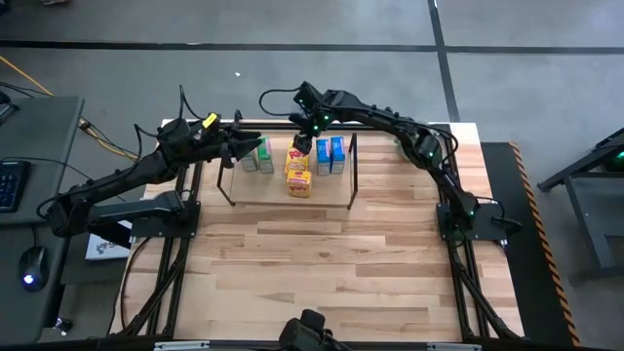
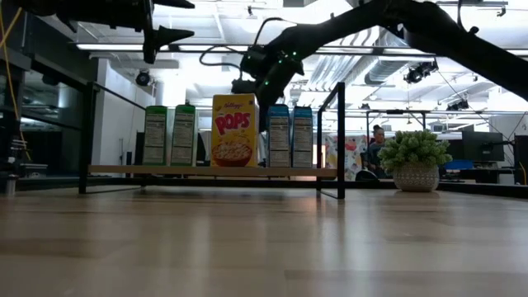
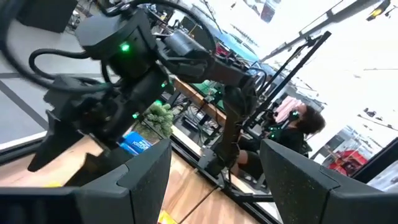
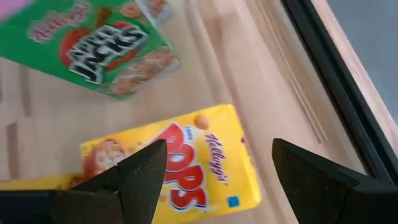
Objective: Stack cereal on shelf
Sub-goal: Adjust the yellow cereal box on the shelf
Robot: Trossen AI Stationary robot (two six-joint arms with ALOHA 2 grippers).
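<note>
Pale plank counter (image 2: 264, 247) fills the lower half of the low view, bare up to the shelf (image 2: 210, 172), which stands across the middle left of that frame: black tube frame, light wooden board.

On the board, left to right in the low view: two green cereal boxes (image 2: 169, 135) side by side, two yellow Pops boxes (image 2: 234, 130) at centre, one behind the other, two blue boxes (image 2: 290, 136) side by side. The five visible in that view stand upright. Gaps separate the green pair, the yellow boxes and the blue pair.

High view: shelf sits at upper centre of the frame, green boxes (image 1: 257, 156) at its left, blue boxes (image 1: 331, 155) at its right. Yellow cardboard (image 1: 298, 171) shows between them: two boxes, one behind the other.

Right pincer (image 1: 300, 144) hangs just above the yellow boxes, at upper centre of the high view, its arm arching in from the right side. Fingers (image 4: 134, 180) stand apart with nothing between them; the right wrist view looks down past them onto a Pops box (image 4: 180, 162), with a green Apple Jacks box (image 4: 93, 43) at upper left of that frame.

Left pincer (image 1: 246, 144) is at the shelf's left end, above the green boxes, its arm reaching in from the left. Fingers (image 3: 143, 180) apart, holding nothing.

Potted green plant (image 2: 415, 161) stands on the counter at the right of the low view, well apart from the shelf. A person is seated in the room behind.
</note>
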